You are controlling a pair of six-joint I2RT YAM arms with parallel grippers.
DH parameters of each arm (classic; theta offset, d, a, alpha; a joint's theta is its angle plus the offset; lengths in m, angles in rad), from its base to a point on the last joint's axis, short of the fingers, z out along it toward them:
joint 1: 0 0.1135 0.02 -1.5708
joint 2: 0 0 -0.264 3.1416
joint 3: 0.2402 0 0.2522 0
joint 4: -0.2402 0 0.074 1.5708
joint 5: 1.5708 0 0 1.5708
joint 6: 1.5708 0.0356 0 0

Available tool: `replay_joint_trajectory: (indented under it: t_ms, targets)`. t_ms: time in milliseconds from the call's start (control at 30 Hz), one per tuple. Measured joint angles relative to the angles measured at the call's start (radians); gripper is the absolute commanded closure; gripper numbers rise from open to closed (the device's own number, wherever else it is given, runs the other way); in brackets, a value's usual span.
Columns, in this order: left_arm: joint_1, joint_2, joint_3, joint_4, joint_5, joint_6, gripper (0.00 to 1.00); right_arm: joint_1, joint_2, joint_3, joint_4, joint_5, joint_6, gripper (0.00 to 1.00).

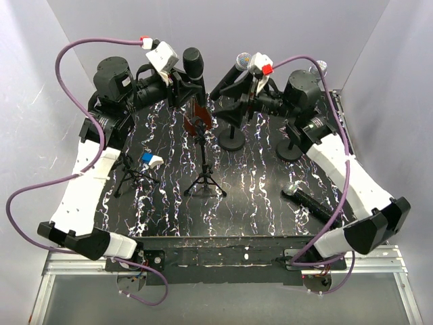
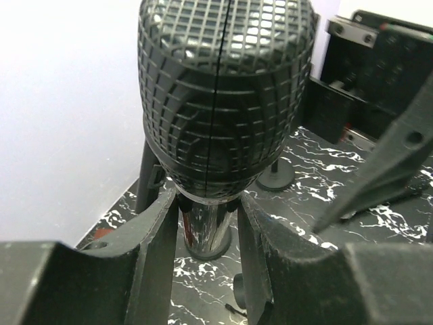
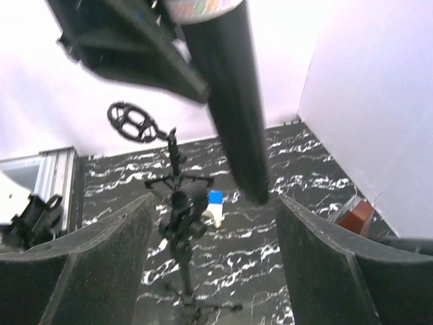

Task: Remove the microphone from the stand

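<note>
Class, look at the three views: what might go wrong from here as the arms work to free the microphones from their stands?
1. The left gripper clamps the black microphone just under its grille. It is already off the tripod stand, but may tip the stand if it bumps it.
2. The right gripper stands open near the tilted microphone, which its own stand holds. It might slip or swing if bumped.

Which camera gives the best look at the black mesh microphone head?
Left wrist: the microphone head fills the frame, with the left gripper clamped just below it. The top view shows it small; the right wrist view does not show it.
</note>
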Motion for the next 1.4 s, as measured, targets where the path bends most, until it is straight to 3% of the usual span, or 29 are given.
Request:
replay_joint_trajectory:
  t_ms: [200,433,500,700,733,800,833,1000,1067,1267,1400]
  targets:
    - [0.000,0.029,0.026,-0.016,0.046,-0.023,1.00,0.007,0.128,0.097,0.121,0.027,0.077,0.23]
    - [0.000,0.031,0.027,-0.030,0.057,-0.033,1.00,0.034,0.241,0.162,0.149,0.032,0.114,0.28]
    - [0.000,0.031,0.027,-0.030,0.058,-0.036,1.00,0.039,0.244,0.164,0.156,0.031,0.117,0.34]
    - [0.000,0.030,0.027,-0.011,0.058,-0.047,1.00,0.056,0.247,0.196,0.182,-0.004,0.112,0.72]
    - [0.000,0.029,0.027,-0.008,0.059,-0.053,0.95,0.060,0.247,0.197,0.187,-0.012,0.109,0.76]
    - [0.000,0.028,0.026,-0.003,0.060,-0.059,0.60,0.061,0.247,0.197,0.192,-0.016,0.107,0.82]
    - [0.000,0.027,0.025,0.002,0.058,-0.062,0.47,0.061,0.247,0.197,0.194,-0.014,0.106,0.83]
    - [0.000,0.012,-0.016,0.049,0.022,-0.063,0.06,0.056,0.246,0.197,0.180,0.039,0.105,0.92]
    - [0.000,0.001,-0.034,0.069,0.002,-0.064,0.02,0.049,0.238,0.197,0.151,0.071,0.093,0.99]
    - [0.000,-0.063,-0.082,0.090,-0.035,-0.026,0.02,0.031,0.187,0.210,0.045,0.155,0.019,0.99]
    - [0.000,-0.129,-0.124,0.123,-0.094,0.013,0.02,0.026,0.185,0.330,-0.101,0.208,-0.059,0.99]
